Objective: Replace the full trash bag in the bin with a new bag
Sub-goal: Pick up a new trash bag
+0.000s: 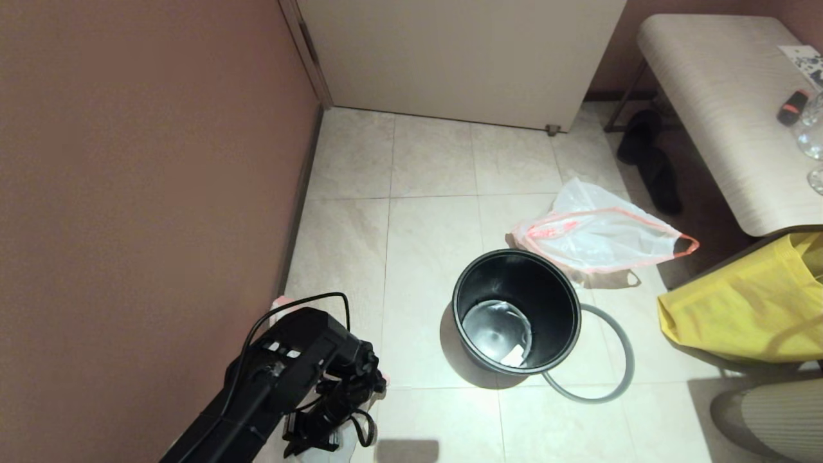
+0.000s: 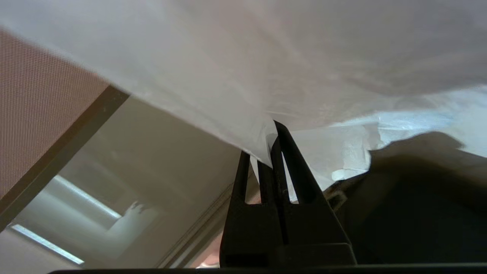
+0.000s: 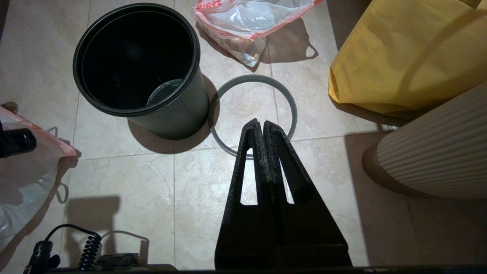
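The bin [image 1: 514,312] [image 3: 139,61] stands upright on the tile floor with no bag in it, its shiny base showing. Its grey hoop rim [image 1: 614,366] [image 3: 291,110] lies flat on the floor beside it. The full trash bag [image 1: 598,235] [image 3: 258,15] sits on the floor just beyond the bin. My left gripper [image 2: 272,144] is shut on thin white film of the new bag [image 2: 266,57] [image 3: 26,179], low near the wall at the near left. My right gripper [image 3: 262,123] is shut on nothing, above the hoop's near edge.
A big yellow bag [image 1: 746,302] [image 3: 403,53] sits right of the bin beside a ribbed pale object [image 3: 437,152]. A bench [image 1: 726,109] stands at the far right with dark shoes [image 1: 649,154] under it. A brown wall [image 1: 148,161] runs along the left, and a door [image 1: 463,58] is behind.
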Controlling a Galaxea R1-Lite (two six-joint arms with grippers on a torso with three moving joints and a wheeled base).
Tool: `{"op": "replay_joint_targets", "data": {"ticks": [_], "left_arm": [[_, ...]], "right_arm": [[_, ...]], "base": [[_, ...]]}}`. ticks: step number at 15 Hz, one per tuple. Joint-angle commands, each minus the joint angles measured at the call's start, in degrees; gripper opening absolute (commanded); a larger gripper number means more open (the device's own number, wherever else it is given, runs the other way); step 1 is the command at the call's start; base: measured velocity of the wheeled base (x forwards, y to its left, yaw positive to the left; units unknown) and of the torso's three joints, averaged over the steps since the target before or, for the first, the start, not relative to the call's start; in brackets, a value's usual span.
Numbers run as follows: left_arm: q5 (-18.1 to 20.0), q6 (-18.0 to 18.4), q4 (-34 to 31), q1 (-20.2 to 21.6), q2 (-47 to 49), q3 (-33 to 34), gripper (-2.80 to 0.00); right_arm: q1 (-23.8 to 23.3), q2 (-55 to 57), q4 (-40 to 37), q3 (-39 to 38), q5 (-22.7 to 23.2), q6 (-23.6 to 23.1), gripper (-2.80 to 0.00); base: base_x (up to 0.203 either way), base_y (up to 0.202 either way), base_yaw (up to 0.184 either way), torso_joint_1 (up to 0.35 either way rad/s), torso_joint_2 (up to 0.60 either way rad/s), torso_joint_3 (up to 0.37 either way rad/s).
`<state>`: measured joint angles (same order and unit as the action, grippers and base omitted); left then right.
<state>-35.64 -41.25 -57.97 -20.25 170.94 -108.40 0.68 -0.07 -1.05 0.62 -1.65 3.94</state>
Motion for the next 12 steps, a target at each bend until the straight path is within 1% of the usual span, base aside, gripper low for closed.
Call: {"op": "replay_joint_targets", "data": {"ticks": [1, 5, 8, 12], "left_arm": [[0.7, -0.3, -0.4, -0.3, -3.0, 0.0, -2.80], [5.1, -0.2, -0.6, -1.5, -8.5, -0.5, -2.80], [6.3, 0.2, -3.5, -2.5, -10.1, -2.4, -2.80], [6.9, 0.2, -6.1, -2.9, -12.9, -2.4, -2.80]], "right_arm": [[0.0, 0.1, 0.0, 0.0, 0.0, 0.0, -2.80], [0.0, 0.1, 0.0, 0.0, 0.0, 0.0, -2.80], [0.0, 0.1, 0.0, 0.0, 0.0, 0.1, -2.80], [0.0, 0.1, 0.0, 0.0, 0.0, 0.0, -2.80]], "base": [[0.000, 0.000, 0.000, 0.000, 0.00, 0.000], [0.000, 0.000, 0.000, 0.000, 0.00, 0.000], [0.000, 0.000, 0.000, 0.000, 0.00, 0.000], [0.000, 0.000, 0.000, 0.000, 0.00, 0.000]]}}
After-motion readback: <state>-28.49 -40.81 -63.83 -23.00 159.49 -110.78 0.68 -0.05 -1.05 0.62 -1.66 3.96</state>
